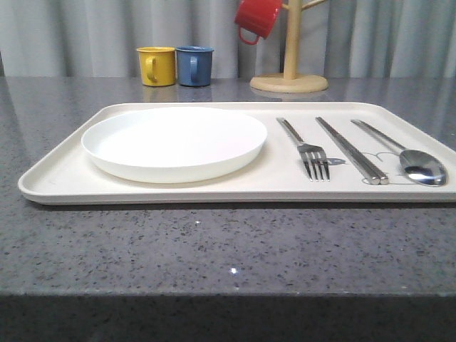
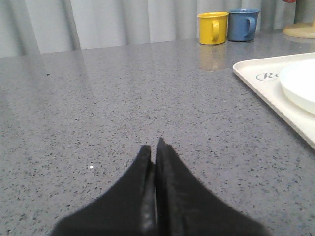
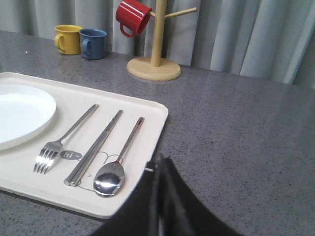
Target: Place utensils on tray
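The cream tray (image 1: 64, 171) lies across the grey table. On its left half rests the round white plate (image 1: 174, 141). On its right half lie the fork (image 1: 308, 149), the pair of chopsticks (image 1: 351, 149) and the spoon (image 1: 410, 160), side by side. My left gripper (image 2: 155, 145) is shut and empty over bare table, left of the tray's corner (image 2: 256, 73). My right gripper (image 3: 160, 160) is shut and empty beside the tray's right edge (image 3: 160, 120), close to the spoon (image 3: 115, 172), with the chopsticks (image 3: 96, 147), fork (image 3: 61, 140) and plate (image 3: 19, 113) beyond.
A yellow mug (image 1: 157, 65) and a blue mug (image 1: 194, 65) stand behind the tray. A wooden mug tree (image 1: 290, 71) at the back right carries a red mug (image 1: 258, 18). Grey curtains close the back. Bare tabletop stretches left of the tray and along the front edge.
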### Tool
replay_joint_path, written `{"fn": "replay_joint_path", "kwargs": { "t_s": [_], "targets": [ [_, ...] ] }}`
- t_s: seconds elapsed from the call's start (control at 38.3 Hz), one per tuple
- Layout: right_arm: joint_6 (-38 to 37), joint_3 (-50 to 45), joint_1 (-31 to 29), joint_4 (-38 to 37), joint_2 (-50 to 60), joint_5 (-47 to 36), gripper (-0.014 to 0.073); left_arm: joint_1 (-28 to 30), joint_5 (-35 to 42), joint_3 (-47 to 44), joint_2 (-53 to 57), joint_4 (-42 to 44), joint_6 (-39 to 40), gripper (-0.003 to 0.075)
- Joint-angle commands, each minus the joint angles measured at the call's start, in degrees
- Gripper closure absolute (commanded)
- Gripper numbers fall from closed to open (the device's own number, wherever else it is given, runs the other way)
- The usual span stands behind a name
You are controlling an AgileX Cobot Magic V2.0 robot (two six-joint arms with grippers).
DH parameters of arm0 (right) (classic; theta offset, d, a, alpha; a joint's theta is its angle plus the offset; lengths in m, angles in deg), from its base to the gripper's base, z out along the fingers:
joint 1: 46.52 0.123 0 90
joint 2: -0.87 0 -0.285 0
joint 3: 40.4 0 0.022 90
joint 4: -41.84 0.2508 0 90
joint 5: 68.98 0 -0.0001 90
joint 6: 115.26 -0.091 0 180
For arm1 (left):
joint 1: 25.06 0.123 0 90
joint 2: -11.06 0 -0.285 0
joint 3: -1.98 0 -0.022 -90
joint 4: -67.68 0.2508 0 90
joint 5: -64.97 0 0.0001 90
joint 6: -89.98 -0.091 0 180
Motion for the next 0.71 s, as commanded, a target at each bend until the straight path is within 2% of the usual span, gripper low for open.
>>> {"fn": "replay_joint_path", "kwargs": {
  "t_s": [0.0,0.68],
  "targets": [
    [0.4,1.4,-0.1,-1.1,-0.7,-4.7,0.0664,0.1,5.1,-0.2,1.4,-0.3,0.7,0.0738],
    [0.4,0.8,-0.1,-1.5,-0.7,-5.5,0.0664,0.1,5.1,-0.2,1.4,-0.3,0.7,0.0738]
  ]
}}
